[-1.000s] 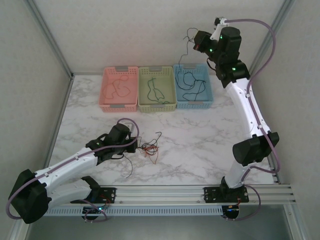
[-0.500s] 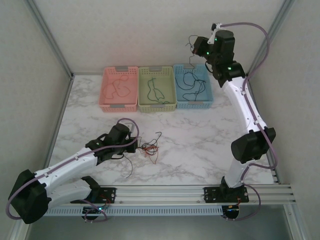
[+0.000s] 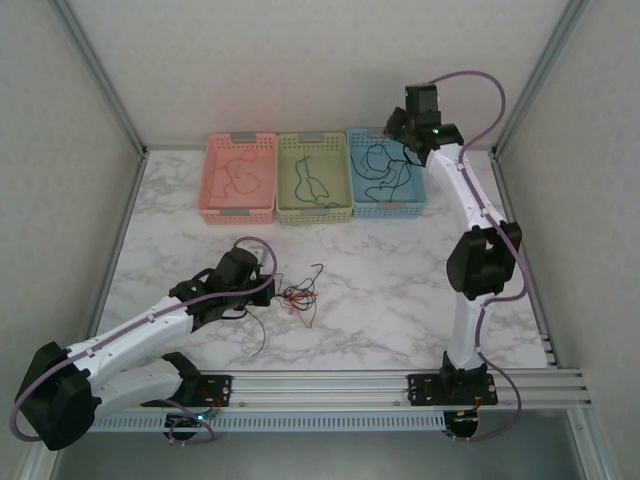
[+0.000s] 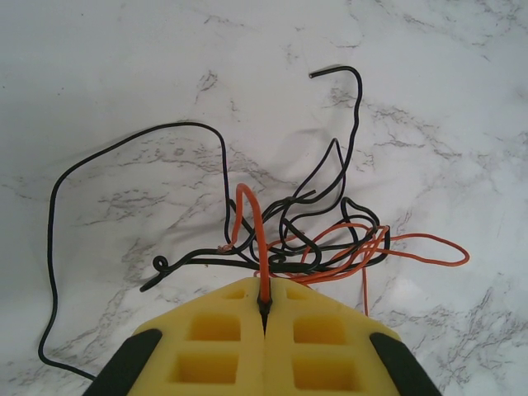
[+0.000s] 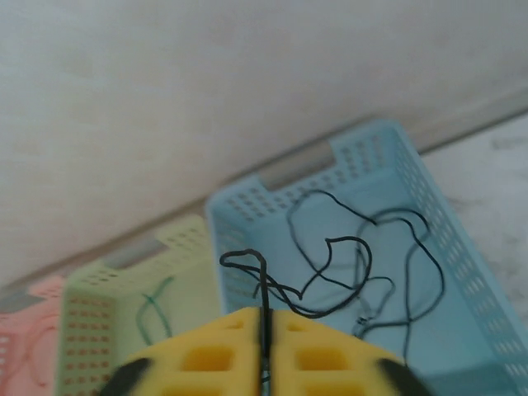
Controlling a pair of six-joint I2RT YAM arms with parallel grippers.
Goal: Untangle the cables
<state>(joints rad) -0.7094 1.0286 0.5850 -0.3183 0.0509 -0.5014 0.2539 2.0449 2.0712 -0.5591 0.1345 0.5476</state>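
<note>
Your left gripper (image 4: 264, 287) is clamped tight on a red-orange cable (image 4: 257, 231) from the tangle (image 3: 297, 296), which lies at 7 o'clock on the marble table (image 3: 400, 280). Your right gripper (image 5: 265, 313), at 1 o'clock over the blue basket (image 5: 462, 272), pinches a black cable (image 5: 263, 293), pads nearly together.

On my marble worktop (image 3: 400, 290), a pink basket (image 3: 238, 213), a green basket (image 3: 314, 214) and a blue basket (image 3: 388, 211) line the far edge, and tangled cables (image 3: 298, 296) lie near left.
</note>
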